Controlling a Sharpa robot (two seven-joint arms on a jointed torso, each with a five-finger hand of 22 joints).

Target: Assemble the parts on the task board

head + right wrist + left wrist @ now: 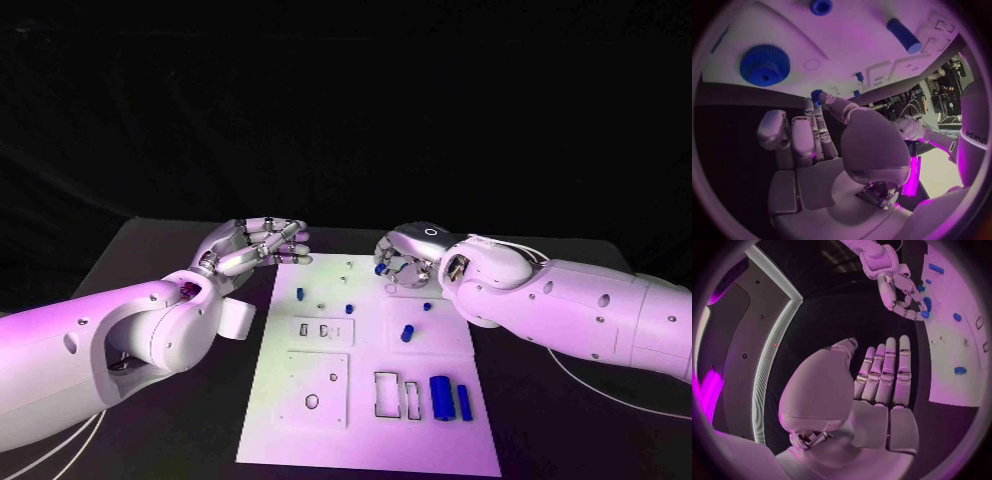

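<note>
We see the white task board (378,400) lying in the middle of the black table (159,250), its long axis running from six o'clock to twelve o'clock in the head view. Our right hand (404,262) hovers at the board's far right corner, around one o'clock from the board's centre, and it seems to pinch a small blue part (817,95) between thumb and fingertip; the right wrist view shows a toothed blue edge at the fingertips, though most of that piece is hidden. Our left hand (260,243) sits just off the board's far left corner, at eleven o'clock, fingers straight and lying close side by side, holding nothing.

Close to the right hand, a blue gear (765,65) lies flat on the board and a blue cylindrical peg (903,35) stands upright. We judge these parts to be light, rigid plastic: smooth enough to slip, so a gear is best taken across its toothed rim, and a peg across its middle, square to its long axis. The peg (407,333) near the board's centre points upward. Two blue blocks (451,398) at five o'clock lie with their long axes parallel to the board's length.
</note>
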